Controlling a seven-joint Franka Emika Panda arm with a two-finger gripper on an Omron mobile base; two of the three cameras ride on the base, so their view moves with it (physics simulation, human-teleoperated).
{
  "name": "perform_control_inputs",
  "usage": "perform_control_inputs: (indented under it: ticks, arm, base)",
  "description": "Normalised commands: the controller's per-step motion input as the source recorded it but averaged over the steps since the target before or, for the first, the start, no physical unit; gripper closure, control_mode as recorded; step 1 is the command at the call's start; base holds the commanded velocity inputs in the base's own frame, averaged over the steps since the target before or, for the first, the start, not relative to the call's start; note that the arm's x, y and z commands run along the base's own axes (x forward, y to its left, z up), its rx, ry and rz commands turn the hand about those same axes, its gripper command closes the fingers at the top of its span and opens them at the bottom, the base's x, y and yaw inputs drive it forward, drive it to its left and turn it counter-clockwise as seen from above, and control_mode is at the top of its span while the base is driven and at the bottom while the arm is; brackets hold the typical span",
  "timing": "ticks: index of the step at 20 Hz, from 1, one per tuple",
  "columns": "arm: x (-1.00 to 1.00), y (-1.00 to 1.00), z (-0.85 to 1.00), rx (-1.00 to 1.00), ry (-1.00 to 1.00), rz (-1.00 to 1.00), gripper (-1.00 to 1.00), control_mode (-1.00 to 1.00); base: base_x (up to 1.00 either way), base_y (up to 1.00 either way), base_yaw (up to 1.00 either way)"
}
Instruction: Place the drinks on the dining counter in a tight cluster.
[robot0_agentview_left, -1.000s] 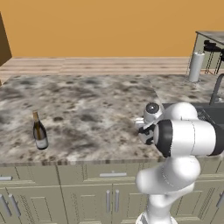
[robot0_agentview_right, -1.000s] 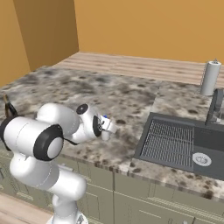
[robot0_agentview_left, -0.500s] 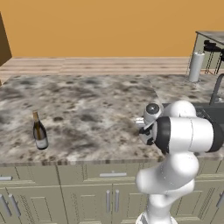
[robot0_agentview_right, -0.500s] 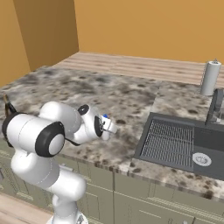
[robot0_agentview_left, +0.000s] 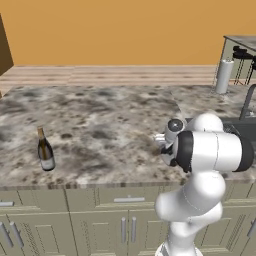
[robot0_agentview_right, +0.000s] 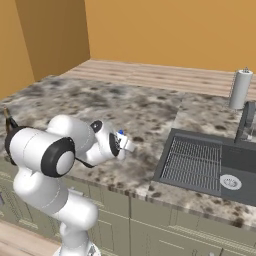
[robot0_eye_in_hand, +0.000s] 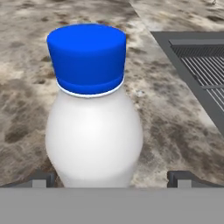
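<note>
A robot arm reaches for a blue-capped water bottle standing upright on the marbled counter beside the sink, its hand released, the 2 fingertips spread wide on either side of the bottle's base and not yet touching it. The bottle sits near the counter's front edge, just left of the sink. A dark wine bottle stands upright at the near left of the same counter, well apart from the arm.

The risk here looks plain. The bottle is rounded and swells below the neck, so a hand that closes low or off-centre could squeeze it out sideways or tip it toward the sink. Pushing further forward with the fingers spread could also nudge it over before any grip is made. The counter edge is close, and a toppled bottle might roll off.

The water bottle's body reads milky white, its cap on; how full it is cannot be told. The wine bottle appears closed, contents unseen. A paper towel roll stands at the far right. The dining counter with its stools lies far right, so the carry ahead looks long.
</note>
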Motion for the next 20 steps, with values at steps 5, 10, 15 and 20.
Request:
perform_control_inputs:
  ticks: [5,10,15,20]
  arm:
    - [-0.07,0.0,-0.03,0.0,-0.16,0.0,-1.0,-1.0]
    - [-0.05,0.0,-0.04,0.0,-0.14,0.0,-1.0,-1.0]
    - [0.0,0.02,-0.1,0.0,-0.04,0.0,-1.0,-1.0]
    - [0.02,0.06,-0.12,0.0,-0.01,0.0,-1.0,-1.0]
  base:
    - [0.0,0.0,0.0]
    - [0.0,0.0,0.0]
    - [0.0,0.0,0.0]
    - [0.0,0.0,0.0]
